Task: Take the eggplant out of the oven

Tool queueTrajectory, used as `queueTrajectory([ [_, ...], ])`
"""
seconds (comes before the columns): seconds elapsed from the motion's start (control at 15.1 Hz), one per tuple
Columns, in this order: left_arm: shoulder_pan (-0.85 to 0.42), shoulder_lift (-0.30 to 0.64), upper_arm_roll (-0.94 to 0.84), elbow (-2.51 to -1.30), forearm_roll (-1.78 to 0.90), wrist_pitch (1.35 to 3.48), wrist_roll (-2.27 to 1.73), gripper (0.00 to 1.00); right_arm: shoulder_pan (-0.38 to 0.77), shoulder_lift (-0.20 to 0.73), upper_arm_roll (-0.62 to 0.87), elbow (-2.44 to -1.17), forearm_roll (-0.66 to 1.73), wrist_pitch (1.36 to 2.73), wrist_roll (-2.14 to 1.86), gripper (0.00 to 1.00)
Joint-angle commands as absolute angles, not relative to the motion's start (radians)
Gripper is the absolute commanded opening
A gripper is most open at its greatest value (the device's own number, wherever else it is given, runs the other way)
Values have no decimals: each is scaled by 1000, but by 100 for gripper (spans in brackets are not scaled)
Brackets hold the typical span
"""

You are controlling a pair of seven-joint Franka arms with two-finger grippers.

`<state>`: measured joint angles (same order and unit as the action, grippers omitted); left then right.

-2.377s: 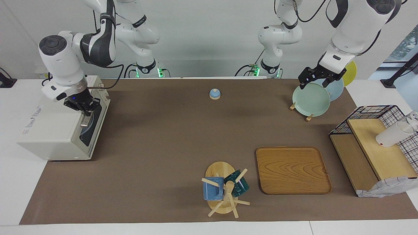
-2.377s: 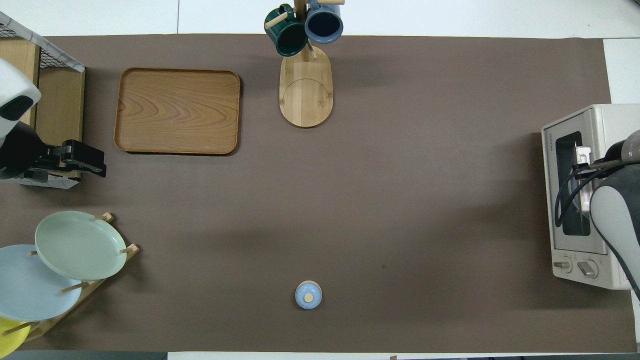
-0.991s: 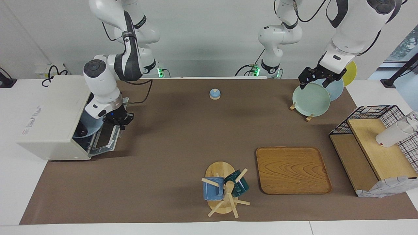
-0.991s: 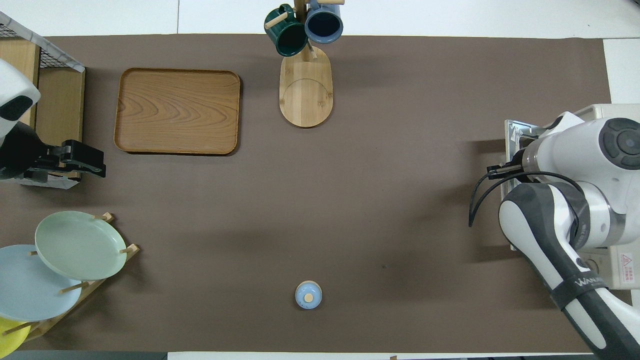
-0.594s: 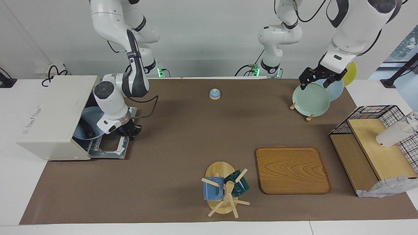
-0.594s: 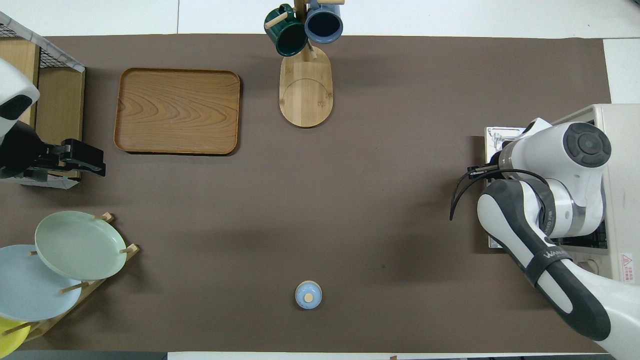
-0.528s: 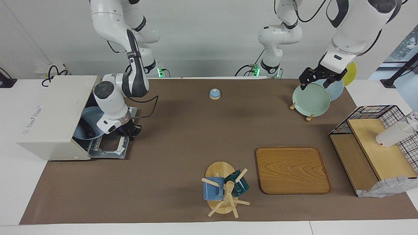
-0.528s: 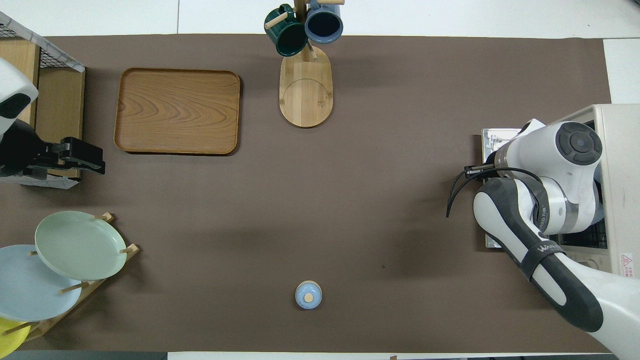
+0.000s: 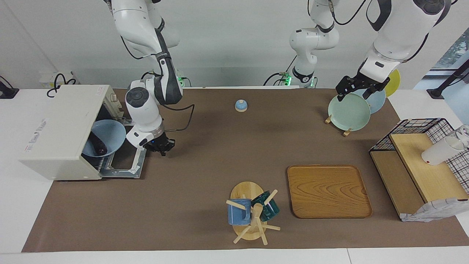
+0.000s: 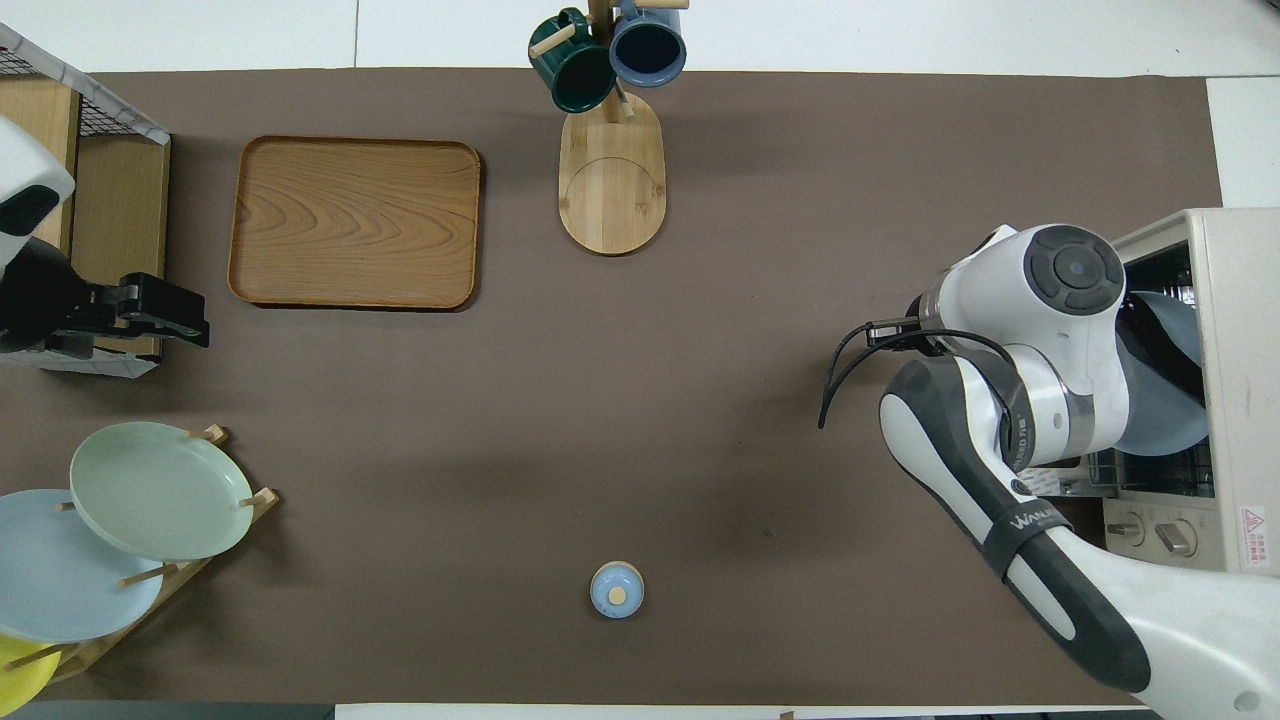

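The off-white oven stands at the right arm's end of the table, and its door lies dropped flat on the mat. Inside, a blue plate leans in the opening with the dark eggplant on it. My right gripper hangs low over the mat, just past the door's handle edge, holding nothing. In the overhead view the right arm covers most of the open oven door and the gripper itself. My left gripper waits, open and empty, beside the wire shelf unit.
A rack with a green plate stands at the left arm's end. A wooden tray, a mug tree and a wire shelf unit lie farther from the robots. A small blue lidded pot sits near the robots.
My right gripper pulled the oven door from shut down to flat, then moved off it toward the table's middle. The plate and eggplant now show. The left arm stayed put.
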<state>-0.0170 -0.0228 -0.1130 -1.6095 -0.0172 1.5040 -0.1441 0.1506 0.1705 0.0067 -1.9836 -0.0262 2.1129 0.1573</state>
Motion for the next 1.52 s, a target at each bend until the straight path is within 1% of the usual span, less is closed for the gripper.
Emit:
queueTrajectory([
  [0.0, 26, -23, -117, -1611, -21, 1523, -146, 100, 140, 124, 3, -1898, -102, 1918, 240, 45],
  [0.07, 28, -23, -117, -1611, -21, 1523, -146, 100, 126, 111, 2, -1885, -157, 1873, 247, 46],
  [0.2, 28, -23, -117, -1611, -21, 1523, -149, 100, 75, 100, -3, -1888, -183, 1859, 230, 46],
  [0.33, 26, -25, -117, -1611, -21, 1525, -149, 100, 77, 66, -6, -1881, -202, 1830, 236, 46],
  [0.4, 28, -23, -117, -1611, -21, 1523, -149, 100, 74, 61, 0, -1881, -242, 1839, 236, 46],
  [0.46, 26, -23, -117, -1611, -21, 1525, -149, 100, 58, 55, 2, -1906, -238, 1879, 229, 46],
  [0.59, 28, -23, -117, -1611, -21, 1525, -149, 100, 26, 9, 0, -2053, -236, 2039, 178, 46],
  [0.66, 28, -23, -117, -1611, -21, 1525, -147, 100, 3, 3, 0, -2100, -235, 2093, 149, 46],
  [0.79, 26, -23, -117, -1611, -21, 1525, -147, 100, -28, 2, 0, -2125, -235, 2118, 129, 46],
  [0.99, 23, -25, -117, -1612, -21, 1526, -146, 100, -41, 5, 0, -2144, -219, 2131, 101, 46],
  [1.19, 17, -25, -117, -1614, -21, 1526, -146, 100, -57, 3, 0, -2177, -216, 2186, 100, 44],
  [1.45, 14, -25, -118, -1618, -21, 1540, -149, 100, -58, 2, 0, -2183, -213, 2203, 104, 43],
])
